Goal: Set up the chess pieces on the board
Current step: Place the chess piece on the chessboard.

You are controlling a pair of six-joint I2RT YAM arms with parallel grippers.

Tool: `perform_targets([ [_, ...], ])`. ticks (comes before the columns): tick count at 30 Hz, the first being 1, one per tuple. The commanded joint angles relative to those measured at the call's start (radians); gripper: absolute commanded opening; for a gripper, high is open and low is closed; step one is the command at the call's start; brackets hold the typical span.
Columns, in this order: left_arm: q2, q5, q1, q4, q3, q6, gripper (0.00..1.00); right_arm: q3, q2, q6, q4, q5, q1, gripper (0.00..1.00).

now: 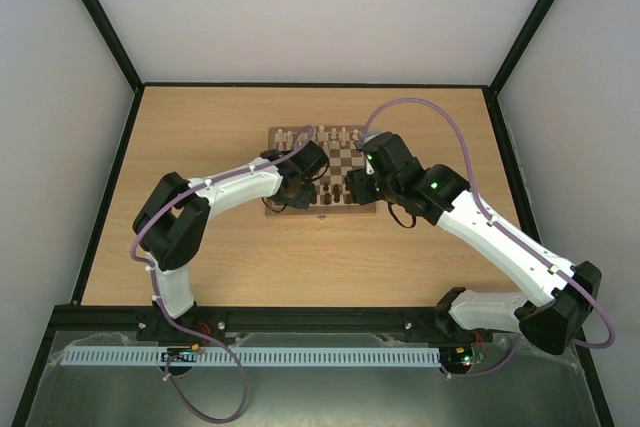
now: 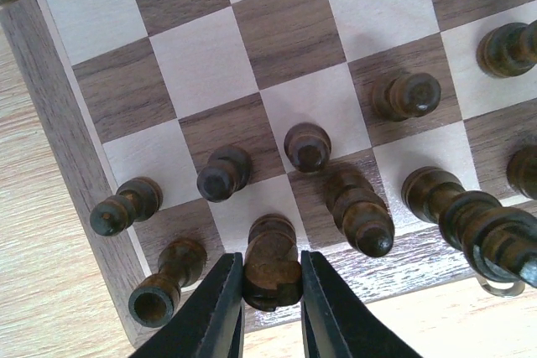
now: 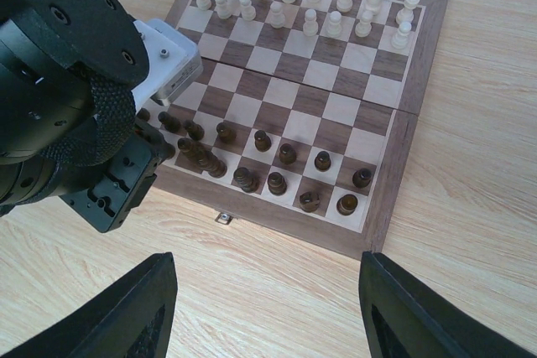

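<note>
The board (image 2: 201, 56) fills the left wrist view, with several dark brown chess pieces (image 2: 306, 147) standing in its two near rows. My left gripper (image 2: 270, 257) is shut on a dark piece (image 2: 270, 278) that stands on a near-row square, second from the left corner. Both fingers press its notched head. From above, the left gripper (image 1: 293, 190) sits over the board's (image 1: 345, 157) near left part. My right gripper (image 3: 268, 270) hangs open over the bare table in front of the board's (image 3: 394, 199) near edge, with nothing between its fingers. More dark pieces (image 3: 277, 182) line the near rows there.
Cream-white pieces (image 3: 310, 18) stand in the board's two far rows. The left arm's black wrist (image 3: 67, 81) covers the board's near left corner. A small metal clasp (image 3: 223, 218) juts from the front edge. Wooden table (image 1: 200, 247) surrounds the board.
</note>
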Motion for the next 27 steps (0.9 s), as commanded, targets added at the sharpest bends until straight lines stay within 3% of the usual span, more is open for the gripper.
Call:
perform_targets([
  [1,0.028,-0.006,0.004,-0.009,0.026,0.008,0.20,-0.006,0.003,-0.007,-0.004,-0.003,-0.001,0.60],
  [13,-0.006,-0.013,0.004,-0.028,0.031,-0.002,0.29,-0.008,0.011,-0.008,-0.005,-0.013,-0.001,0.60],
  [27,-0.163,-0.025,-0.013,-0.079,0.024,-0.043,0.50,-0.011,0.035,-0.005,-0.004,-0.006,-0.001,0.60],
])
